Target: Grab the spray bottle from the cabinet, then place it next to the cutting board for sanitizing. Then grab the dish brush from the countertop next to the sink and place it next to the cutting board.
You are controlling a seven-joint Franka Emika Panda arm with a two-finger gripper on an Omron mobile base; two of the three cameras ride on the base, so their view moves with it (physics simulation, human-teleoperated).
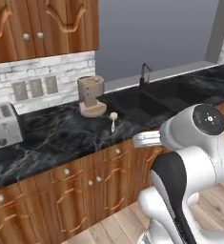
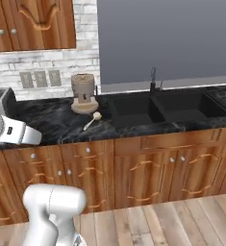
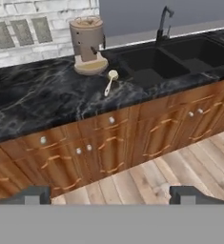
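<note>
Kitchen run with sink, seen from the base and from the hand. The glossy black marble counter [image 1: 51, 133] with thin pale veins carries, just left of the black double sink [image 1: 147, 102], a slim dish brush [image 1: 113, 120] with a round yellowish bristle head and a thin pale handle. The brush lies flat near the counter's front edge, its head pointing toward the wall and its handle toward the front; in the hand view it appears as the same brush [image 3: 110, 81], and in the right base view at [image 2: 92, 119]. Just behind it stands a tan round coffee machine [image 1: 91, 95] on a flat base, apart from the brush. A silver two-slot toaster [image 1: 4, 125] sits at the far left of the counter, below three grey wall outlets [image 1: 35, 87] set in white brick. A dark faucet [image 1: 144, 74] rises behind the sink. Reddish-brown wooden wall cabinets [image 1: 42, 26] with round knobs hang above, doors closed; matching base cabinets [image 2: 133, 173] stand over a pale plank floor [image 2: 182, 221]. The gripper [image 3: 111, 194] is spread wide and holds nothing, its two dark tips well apart, hanging over the floor in front of the base cabinets, well short of the brush.
</note>
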